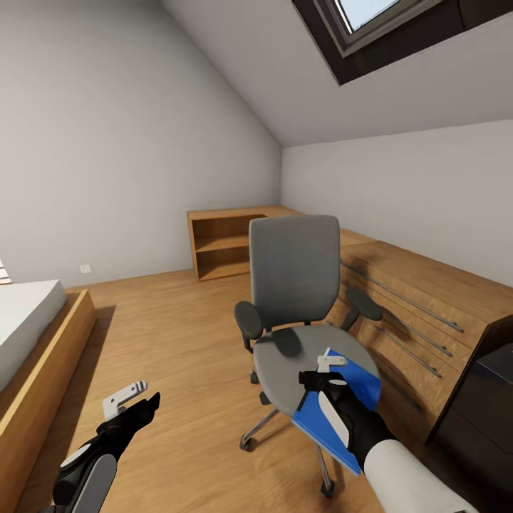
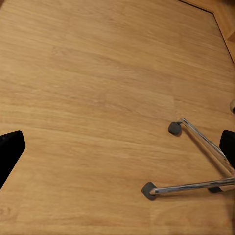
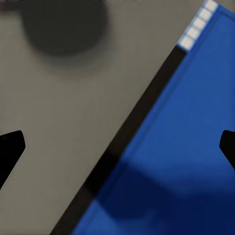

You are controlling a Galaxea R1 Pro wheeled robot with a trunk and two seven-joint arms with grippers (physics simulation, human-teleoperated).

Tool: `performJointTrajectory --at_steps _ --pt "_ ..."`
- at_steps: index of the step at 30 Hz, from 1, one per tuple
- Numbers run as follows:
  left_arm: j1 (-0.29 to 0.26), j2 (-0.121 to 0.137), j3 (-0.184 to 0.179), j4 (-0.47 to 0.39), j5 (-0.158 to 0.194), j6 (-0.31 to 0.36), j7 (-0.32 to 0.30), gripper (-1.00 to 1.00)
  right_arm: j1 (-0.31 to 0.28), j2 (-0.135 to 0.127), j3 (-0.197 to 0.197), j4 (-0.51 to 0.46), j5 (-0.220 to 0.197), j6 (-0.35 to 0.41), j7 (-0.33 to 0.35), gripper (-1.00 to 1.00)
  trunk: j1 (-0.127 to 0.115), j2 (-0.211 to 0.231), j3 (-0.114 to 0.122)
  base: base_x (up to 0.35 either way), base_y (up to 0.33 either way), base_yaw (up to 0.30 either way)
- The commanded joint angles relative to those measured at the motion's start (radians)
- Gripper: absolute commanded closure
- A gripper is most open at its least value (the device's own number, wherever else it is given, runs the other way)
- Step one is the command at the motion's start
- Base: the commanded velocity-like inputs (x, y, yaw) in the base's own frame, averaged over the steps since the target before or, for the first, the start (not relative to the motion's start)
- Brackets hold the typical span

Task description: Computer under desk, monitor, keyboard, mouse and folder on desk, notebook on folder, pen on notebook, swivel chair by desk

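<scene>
While right arm [image 1: 324, 377] hovers over folder [image 1: 356, 385] | fingers wide | left arm [image 1: 135, 402] low, fingers wide

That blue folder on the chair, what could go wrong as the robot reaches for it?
The folder overhangs the seat edge of the swivel chair, so a nudge from the open right gripper might tip it onto the floor. The chair stands on casters; pressing down could roll or spin it away.
</scene>
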Motion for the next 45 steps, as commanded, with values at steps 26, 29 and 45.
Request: performJointTrajectory --at_steps 26,29,45 --pt "-0.001 0.0 -0.001 -0.001 0.01 0.003 0.008 -1.0 -0.001 -0.002 0.005 -0.012 -0.01 -0.004 -0.008 -1.0 0.0 -0.001 -0.001 0.0 0.0 0.0" --pt "-0.001 0.0 -0.001 -0.001 0.009 0.003 0.008 -1.0 -0.001 -0.002 0.005 -0.012 -0.01 -0.004 -0.008 -1.0 0.0 -0.001 -0.001 0.0 0.0 0.0" --pt "-0.001 0.0 -0.001 -0.001 0.008 0.003 0.008 -1.0 0.001 -0.005 0.007 -0.08 -0.01 -0.001 -0.01 -1.0 0.0 -0.001 -0.001 0.0 0.0 0.0"
